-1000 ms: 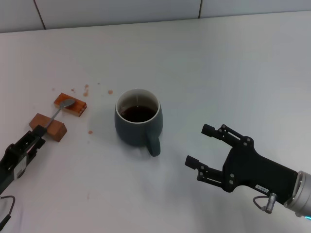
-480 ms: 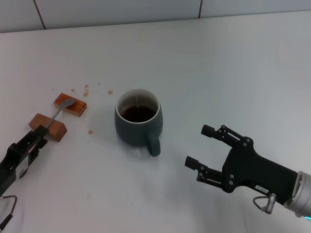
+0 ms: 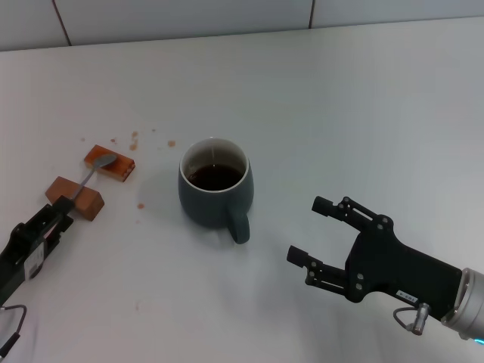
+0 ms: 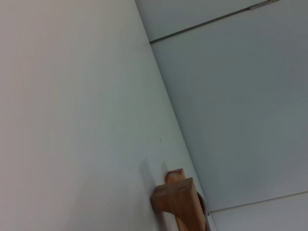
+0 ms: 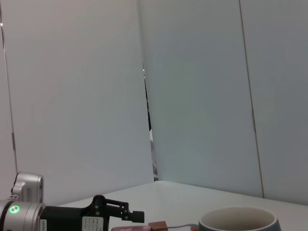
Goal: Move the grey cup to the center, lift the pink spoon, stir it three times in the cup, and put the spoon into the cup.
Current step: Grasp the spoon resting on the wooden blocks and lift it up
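The grey cup [image 3: 215,190] stood near the middle of the white table [image 3: 363,113], filled with dark liquid, its handle turned toward the robot and lying just off the fingertips of the right gripper [image 3: 312,234], whose two fingers were spread wide with nothing between them. Glazed ceramic holding liquid would likely be heavy, rigid, smooth and breakable; any tilt risked a spill, so a level grasp across the handle or body looked the safer choice.

Beyond the tips of the left gripper [image 3: 57,217], the pink spoon [image 3: 89,175] lay bridged across two brown blocks [image 3: 73,197], its metal bowl on the farther block and its handle end over the nearer one, right at the fingers. The left fingers had not yet closed on the handle; the wrist camera showed only the blocks and bare table. The spoon appeared light, thin and stiff, with a slick surface; pinching the raised handle between the blocks, where there was clearance beneath, seemed the best hold.

Brown crumbs [image 3: 134,138] speckled the table past the blocks. Small white labels showed on both arms, their print too small to read; no brand was legible on the cup.
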`<action>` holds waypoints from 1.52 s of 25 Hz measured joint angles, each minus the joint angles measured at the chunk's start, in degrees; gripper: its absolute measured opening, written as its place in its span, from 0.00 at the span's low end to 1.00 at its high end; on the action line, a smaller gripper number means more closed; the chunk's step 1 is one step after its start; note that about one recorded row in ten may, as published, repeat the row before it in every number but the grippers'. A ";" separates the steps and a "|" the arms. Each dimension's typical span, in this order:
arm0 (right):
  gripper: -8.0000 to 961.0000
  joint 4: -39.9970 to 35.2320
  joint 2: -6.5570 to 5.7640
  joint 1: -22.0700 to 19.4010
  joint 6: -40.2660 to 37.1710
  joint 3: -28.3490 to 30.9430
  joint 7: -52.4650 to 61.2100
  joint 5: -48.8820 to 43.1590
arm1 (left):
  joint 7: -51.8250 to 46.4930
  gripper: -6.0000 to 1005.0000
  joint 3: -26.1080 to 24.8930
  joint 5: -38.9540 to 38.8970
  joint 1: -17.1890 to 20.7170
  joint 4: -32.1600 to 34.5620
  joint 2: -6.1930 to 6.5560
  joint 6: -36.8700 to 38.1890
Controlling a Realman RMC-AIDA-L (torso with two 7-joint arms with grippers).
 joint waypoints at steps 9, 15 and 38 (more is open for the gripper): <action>0.87 0.00 0.00 0.00 0.00 -0.05 0.00 0.00 | -0.03 0.40 -0.05 0.10 -0.10 0.00 0.00 0.00; 0.87 0.00 0.00 0.04 -0.01 -0.12 0.00 0.00 | -0.04 0.38 -0.05 -0.05 -0.10 0.00 0.00 0.00; 0.87 0.00 -0.10 0.18 -0.46 -0.10 0.00 0.01 | 1.15 0.17 2.36 0.28 -0.45 4.08 0.00 4.12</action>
